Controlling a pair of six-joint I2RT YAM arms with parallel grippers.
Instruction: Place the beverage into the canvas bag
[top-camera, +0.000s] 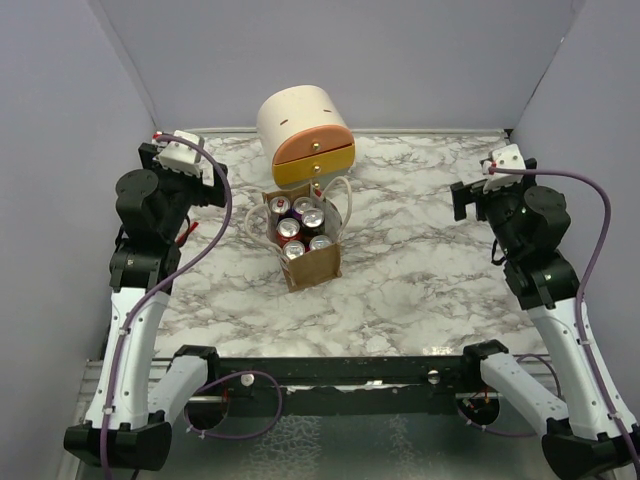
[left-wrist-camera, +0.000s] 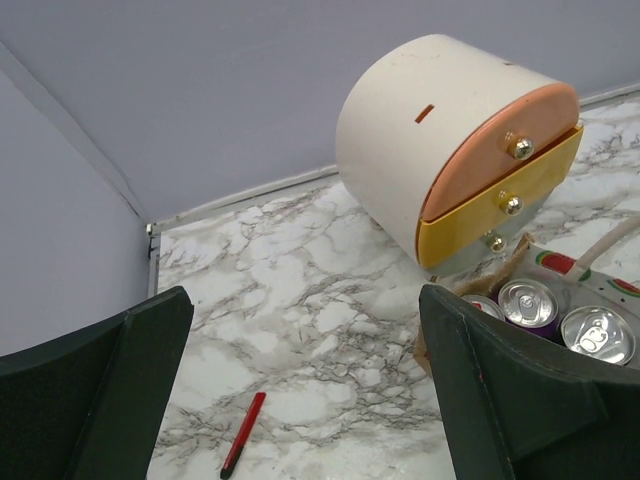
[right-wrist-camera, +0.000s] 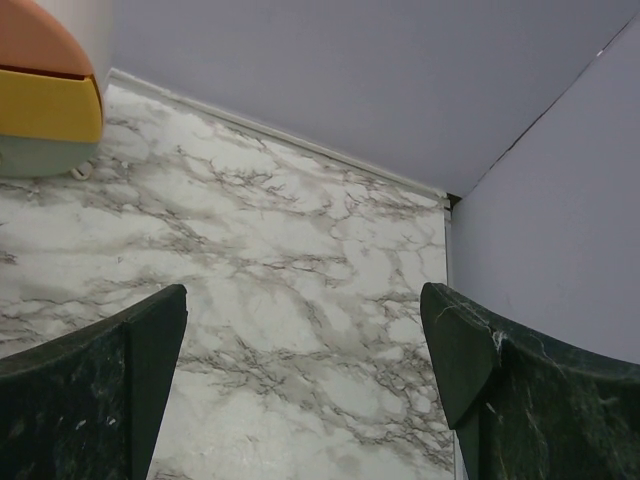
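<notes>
Fingers (left-wrist-camera: 90, 400) of the left gripper (left-wrist-camera: 300, 400): dark green, spread wide, nothing between them; bare marble table (left-wrist-camera: 300, 290) shows in the gap

Right gripper (right-wrist-camera: 305, 400): jaws equally wide, holding nothing, only table below

Canvas bag (top-camera: 312, 268): tan, upright near the middle of the table, mouth open upward, two cream handles (top-camera: 338, 192) drooping at the rim. It lies to the right of the left jaws, with its edge and three can tops showing just behind the right-hand finger in the left wrist view. It does not appear in the right wrist view. Left arm judged the nearer, though the top view shows both grippers well apart from the bag

Beverage cans (top-camera: 303, 228): about six, all inside the bag, long axis vertical, tops up, packed close together. No can is visible out on the table, so the placing looks already done, or nothing is left in sight to fetch

Drawer box (top-camera: 300, 125): cream shell, orange and yellow drawer fronts, just behind the bag; whether they touch cannot be told. It blocks any reach from the far side, while the way down from above is open

Red pen (left-wrist-camera: 243, 432): flat on the table on the left arm's side, apart from the bag, not in the line of approach
</notes>
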